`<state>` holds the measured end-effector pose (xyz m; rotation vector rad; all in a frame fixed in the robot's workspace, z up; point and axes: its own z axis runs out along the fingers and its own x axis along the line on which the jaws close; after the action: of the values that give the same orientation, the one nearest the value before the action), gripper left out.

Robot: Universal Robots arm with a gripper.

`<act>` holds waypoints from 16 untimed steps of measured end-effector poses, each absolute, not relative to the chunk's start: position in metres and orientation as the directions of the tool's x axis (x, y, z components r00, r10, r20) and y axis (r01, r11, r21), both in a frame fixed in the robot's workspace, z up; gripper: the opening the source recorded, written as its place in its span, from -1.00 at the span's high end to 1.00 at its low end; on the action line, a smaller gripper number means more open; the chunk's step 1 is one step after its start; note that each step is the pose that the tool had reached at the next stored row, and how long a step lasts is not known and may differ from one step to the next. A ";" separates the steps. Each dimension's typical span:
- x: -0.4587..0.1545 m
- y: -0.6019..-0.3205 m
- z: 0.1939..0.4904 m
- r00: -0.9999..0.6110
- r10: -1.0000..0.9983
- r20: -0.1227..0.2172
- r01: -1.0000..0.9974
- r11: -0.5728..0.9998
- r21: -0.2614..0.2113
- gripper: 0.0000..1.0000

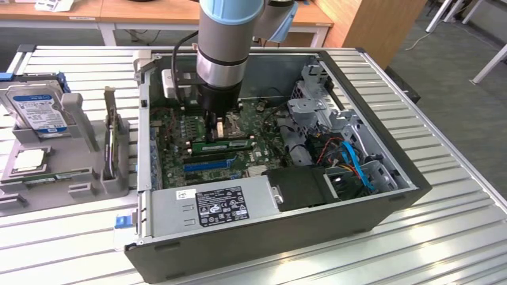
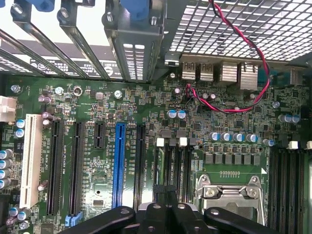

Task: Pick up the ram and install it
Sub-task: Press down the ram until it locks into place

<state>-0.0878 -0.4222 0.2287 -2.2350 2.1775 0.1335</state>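
Ram lies along a motherboard slot under the closed tool (nothing visibly gripped); good seating would need level, even downward pressure.

My arm drops through the open top of the dark grey metal computer case, and the room here is tight. The silver power supply box with its black label walls off the near side, and the grey metal drive cage with blue cables crowds the exterior view's right. Over the green motherboard, a twisted red and black wire loops across. The case's open top is unobstructed.
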 end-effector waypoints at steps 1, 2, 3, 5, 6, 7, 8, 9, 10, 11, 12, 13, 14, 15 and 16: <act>-0.088 -0.422 0.229 0.024 -0.997 -0.074 -0.999 -0.028 0.046 0.80; -0.088 -0.422 0.229 0.024 -0.997 -0.074 -0.999 -0.028 0.046 0.80; -0.088 -0.422 0.228 0.024 -0.997 -0.074 -0.999 -0.028 0.046 0.80; -0.088 -0.422 0.228 0.024 -0.997 -0.074 -0.999 -0.028 0.046 0.80; -0.088 -0.422 0.227 0.024 -0.997 -0.074 -0.999 -0.028 0.046 0.80; -0.088 -0.422 0.227 0.024 -0.997 -0.074 -0.999 -0.028 0.046 0.80; -0.088 -0.422 0.227 0.024 -0.997 -0.074 -0.999 -0.028 0.046 0.80; -0.088 -0.422 0.227 0.024 -0.997 -0.074 -0.999 -0.028 0.046 0.80; -0.088 -0.422 0.227 0.024 -0.997 -0.074 -0.999 -0.028 0.046 0.80; -0.088 -0.422 0.227 0.024 -0.997 -0.074 -0.999 -0.028 0.046 0.80; -0.088 -0.422 0.227 0.024 -0.997 -0.074 -0.999 -0.028 0.046 0.80; -0.088 -0.422 0.227 0.024 -0.997 -0.074 -0.999 -0.028 0.046 0.80; -0.088 -0.422 0.226 0.024 -0.997 -0.074 -0.999 -0.028 0.046 0.80; -0.088 -0.422 0.226 0.024 -0.997 -0.074 -0.999 -0.028 0.046 0.80; -0.088 -0.422 0.226 0.024 -0.997 -0.074 -0.999 -0.028 0.046 0.80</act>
<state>-0.0878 -0.4222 0.2258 -2.2347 2.1775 0.1336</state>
